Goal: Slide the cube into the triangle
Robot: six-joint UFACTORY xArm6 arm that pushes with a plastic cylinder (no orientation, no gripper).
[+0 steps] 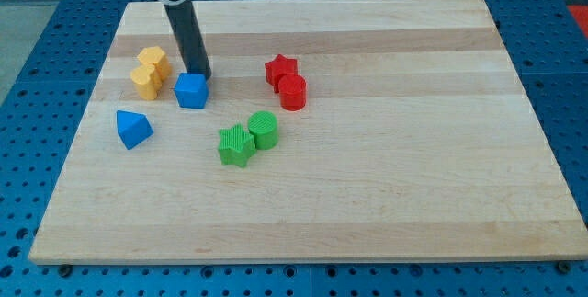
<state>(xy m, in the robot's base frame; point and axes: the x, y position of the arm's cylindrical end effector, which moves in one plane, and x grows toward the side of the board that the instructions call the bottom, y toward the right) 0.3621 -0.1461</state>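
The arm carried no gripper, so nothing was spread, pressed together or pinched; it ended in a dark rod whose lower end, my tip [199, 75], rested on the bench [386, 196] against the upper right edge of the blue cube [191, 90]. The cube lay toward the view's upper left, with the blue triangle [133, 129] below it and to the view's left, near but clearly apart. Two yellow blocks [147, 69], shapes hard to make out, sat touching each other just to the view's left of the cube. Farther out stood a red star [280, 68] touching a red cylinder [292, 92], and a green star [235, 144] touching a green cylinder [263, 130].

Judged from this layout, the main risk was an off-centre push: contact at the cube's corner rather than a flat face could spin it, letting it slip off my tip and stop short of, or pass beside, the triangle. A push aimed too far to the view's left could drive the cube into the yellow blocks instead. A hard arrival could also knock the triangle away toward the bench's left edge
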